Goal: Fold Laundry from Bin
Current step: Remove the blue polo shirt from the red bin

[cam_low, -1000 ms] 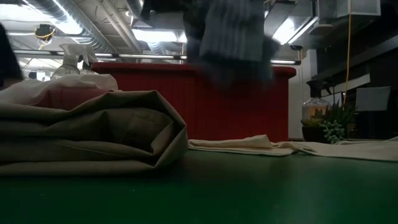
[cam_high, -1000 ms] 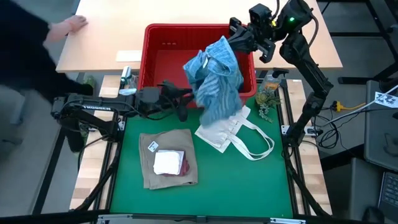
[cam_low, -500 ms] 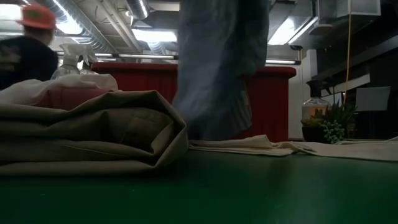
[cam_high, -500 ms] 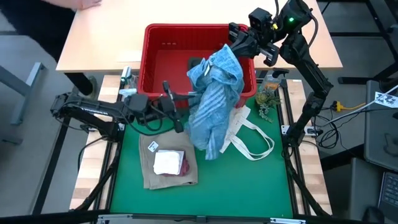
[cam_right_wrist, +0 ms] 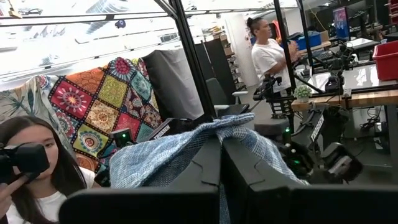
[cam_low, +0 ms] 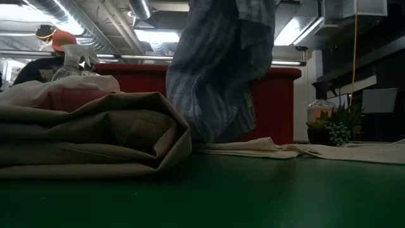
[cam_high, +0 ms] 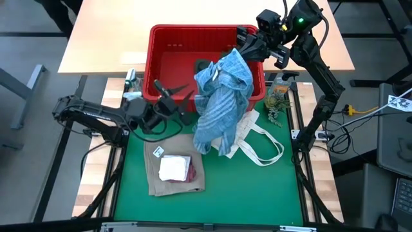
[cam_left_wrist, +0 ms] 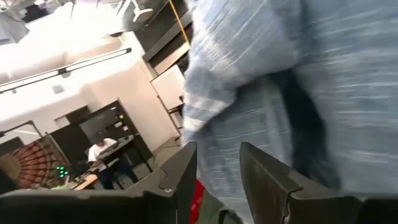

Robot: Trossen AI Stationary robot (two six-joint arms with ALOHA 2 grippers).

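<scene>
Blue-white striped shirt (cam_high: 222, 96): held aloft over the bin (cam_high: 168, 59) at the 1 o'clock corner by the right gripper (cam_high: 248, 46), clamped on its top, apparently so it hangs open. Left gripper (cam_high: 175, 95), at 9 o'clock of the shirt, is parted beside the hanging cloth, seemingly to catch an edge. Tan garment (cam_high: 175, 169) is stacked folded at 7 o'clock on the desk (cam_high: 257, 193).

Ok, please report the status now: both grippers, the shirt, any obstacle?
Right gripper shut on striped shirt, held high over red bin. Left gripper open beside shirt. Shirt hem over white tote bag.
</scene>
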